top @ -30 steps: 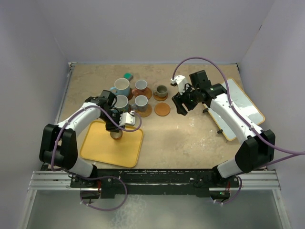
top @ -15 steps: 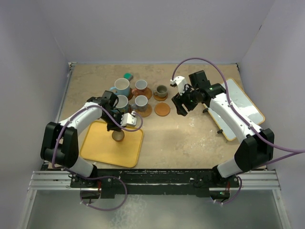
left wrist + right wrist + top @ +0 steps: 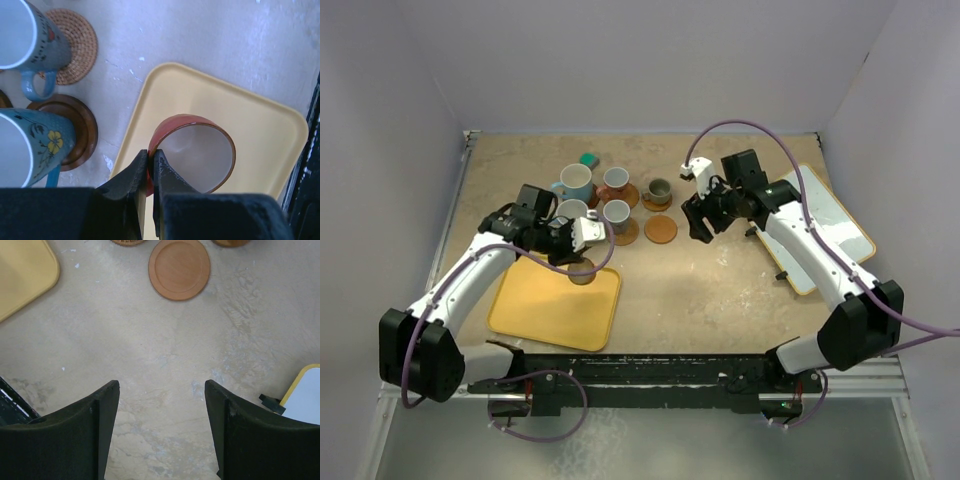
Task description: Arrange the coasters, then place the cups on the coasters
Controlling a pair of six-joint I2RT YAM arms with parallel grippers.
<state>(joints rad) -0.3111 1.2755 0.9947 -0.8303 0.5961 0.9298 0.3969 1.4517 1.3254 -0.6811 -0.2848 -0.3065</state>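
My left gripper is shut on the near rim of the small orange cup, one finger inside and one outside. The cup is over the far right part of the yellow tray. Two light blue cups stand on coasters, one woven and one dark brown. Further cups sit on coasters at mid-table. One orange-brown coaster lies bare. My right gripper hangs open over bare table, just right of that coaster.
A white tray with a yellow rim lies at the right under my right arm. A small teal block sits behind the cups. The yellow tray's corner shows in the right wrist view.
My left gripper has shut on the orange cup's rim and lifted it a little over the yellow tray. The right arm has hardly moved.
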